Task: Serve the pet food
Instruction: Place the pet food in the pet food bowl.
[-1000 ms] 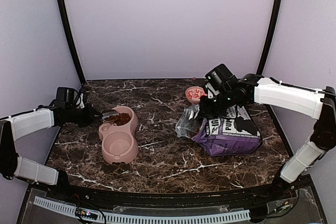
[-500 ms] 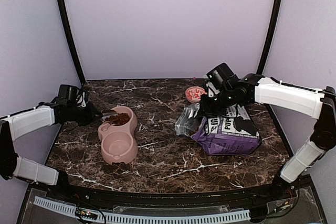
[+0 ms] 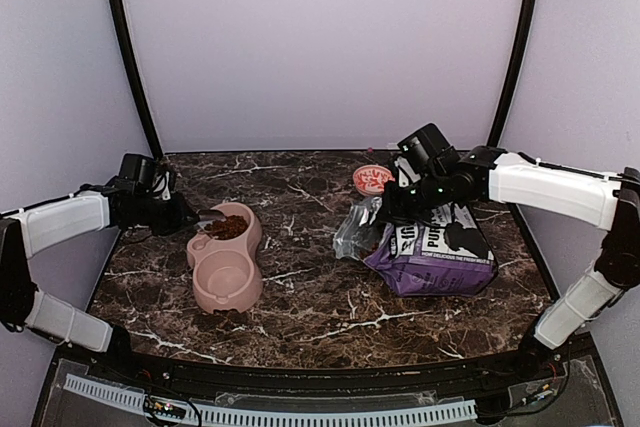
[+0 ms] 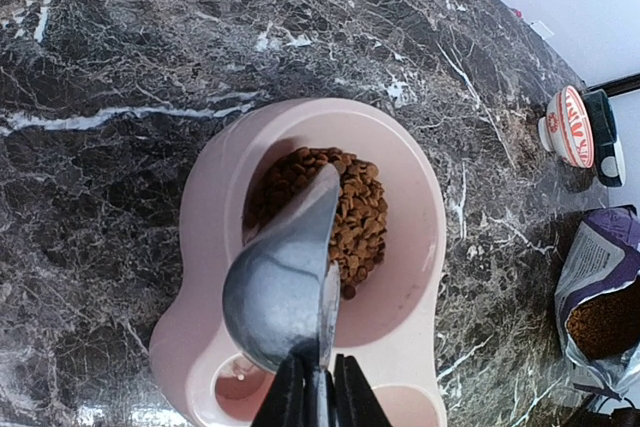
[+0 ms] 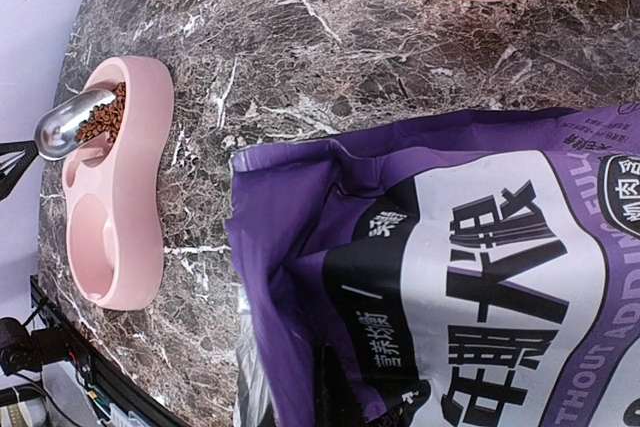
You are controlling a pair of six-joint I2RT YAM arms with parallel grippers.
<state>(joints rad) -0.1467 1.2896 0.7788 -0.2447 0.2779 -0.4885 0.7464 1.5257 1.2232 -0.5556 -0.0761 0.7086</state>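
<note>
On a dark marble table (image 3: 320,319), a purple-and-white printed bag (image 3: 440,252) is laid well right of a pink plastic double bowl (image 3: 197,285). The right gripper (image 3: 393,211) is closed tight at the bag's mouth; whether film is pinched cannot be told. A rounded metal scoop (image 4: 285,287) is clamped by its thin handle in the left gripper (image 4: 318,402) above the bowl's far compartment, where reddish-brown kibble pellets (image 4: 362,212) are heaped.

Left arm stretches inward, left gripper (image 4: 318,389) clamped on a metal scoop (image 4: 280,287); right arm folds inward, right gripper (image 3: 386,210) closed tight.
</note>
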